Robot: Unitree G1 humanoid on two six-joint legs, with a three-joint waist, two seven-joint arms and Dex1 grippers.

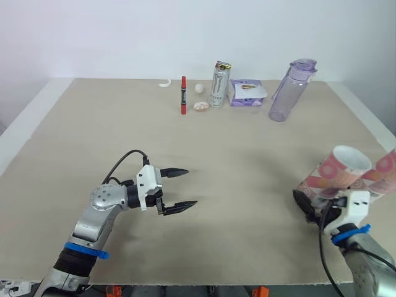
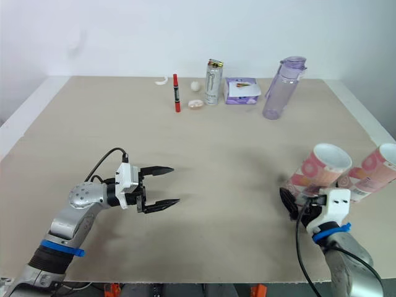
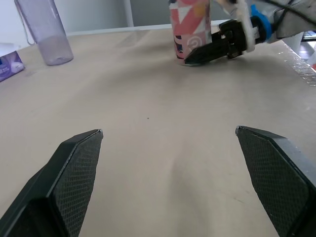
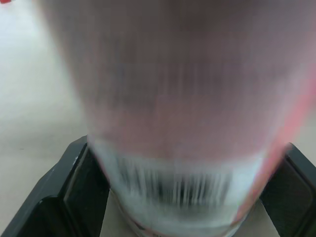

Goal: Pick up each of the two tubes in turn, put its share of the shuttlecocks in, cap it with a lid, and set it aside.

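Surface: pale beige table (image 1: pixel 247 173) running back to a plain white wall (image 1: pixel 124 37).

Left gripper: the left gripper (image 1: pixel 192 186) hangs over bare tabletop on the robot's left side. Its two black fingers are spread wide with nothing between them, and they point toward the middle of the table.

Right gripper: the right gripper (image 1: pixel 317 207) sits near the table's front right. It is clenched on the lower end of the first tube, with one black finger on each side of the tube's base, as the right wrist view shows.

First tube: the first tube (image 1: pixel 337 170) is pink with a white and orange pattern. It stands upright, its open white mouth raised, and its base is down at the fingers.

Second tube: the second tube (image 2: pixel 374 170) has the same pattern. It stands just beyond the first, toward the right edge, and is upright too.

Back row: far from both arms, near the wall, stand a red marker (image 1: pixel 184 94), a small white ball (image 1: pixel 199 88), a tall can (image 1: pixel 219 84), a purple tissue pack (image 1: pixel 247 93) and a translucent purple water bottle (image 1: pixel 291 90).

Spacing: the grippers are well apart, with open table between them.
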